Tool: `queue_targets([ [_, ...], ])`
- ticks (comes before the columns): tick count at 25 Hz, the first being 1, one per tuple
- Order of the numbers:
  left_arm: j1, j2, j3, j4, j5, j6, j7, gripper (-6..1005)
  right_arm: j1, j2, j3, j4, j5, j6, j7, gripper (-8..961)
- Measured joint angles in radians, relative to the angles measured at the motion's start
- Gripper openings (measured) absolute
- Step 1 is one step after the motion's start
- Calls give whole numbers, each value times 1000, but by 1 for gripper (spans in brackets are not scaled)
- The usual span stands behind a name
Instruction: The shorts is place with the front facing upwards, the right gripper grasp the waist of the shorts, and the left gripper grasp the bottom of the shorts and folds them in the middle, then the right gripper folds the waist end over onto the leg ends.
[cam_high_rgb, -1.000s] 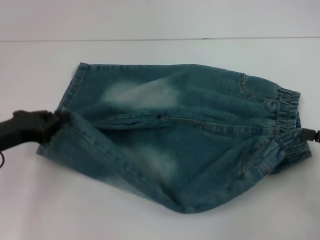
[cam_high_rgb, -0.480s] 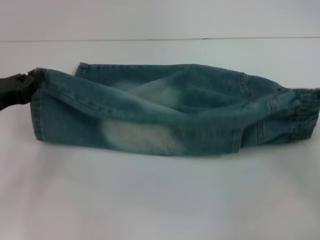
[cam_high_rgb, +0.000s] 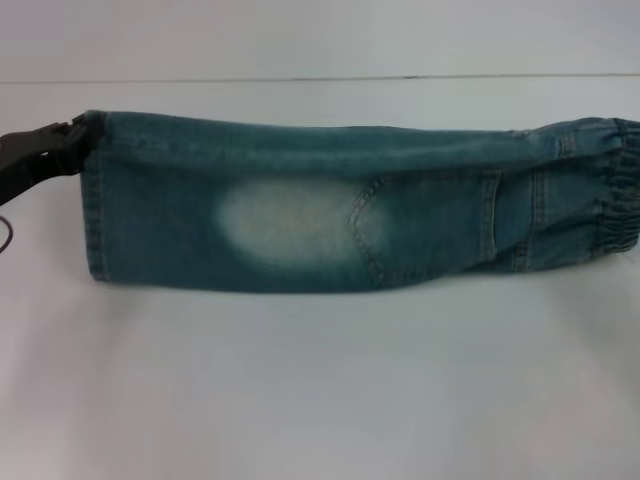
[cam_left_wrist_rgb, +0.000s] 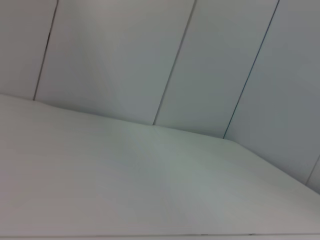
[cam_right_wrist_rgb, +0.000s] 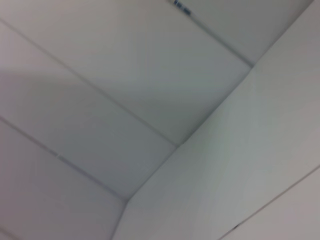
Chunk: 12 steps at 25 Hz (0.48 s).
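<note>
The shorts (cam_high_rgb: 350, 205) now lie folded lengthwise near the tabletop's (cam_high_rgb: 320, 400) far edge — the left gripper (cam_high_rgb: 45, 150) still pinches the leg hem corner, the right gripper is unseen — so the waist-over fold remains.

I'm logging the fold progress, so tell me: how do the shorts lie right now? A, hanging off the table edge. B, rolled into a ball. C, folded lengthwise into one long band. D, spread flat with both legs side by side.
C: the shorts form one long narrow band across the table, with the left tool at the hem-end corner and the gathered waist at the opposite end.
</note>
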Motion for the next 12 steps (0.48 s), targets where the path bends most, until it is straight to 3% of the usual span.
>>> queue_targets([
  [5,-53,2,10,-38,1,-67,22,50,27,17,-9,2,22,100,-37,15],
  [12,-124,2,49,-110,-5,-180,125,75,100,21,-19,40,15,258,-107,56],
])
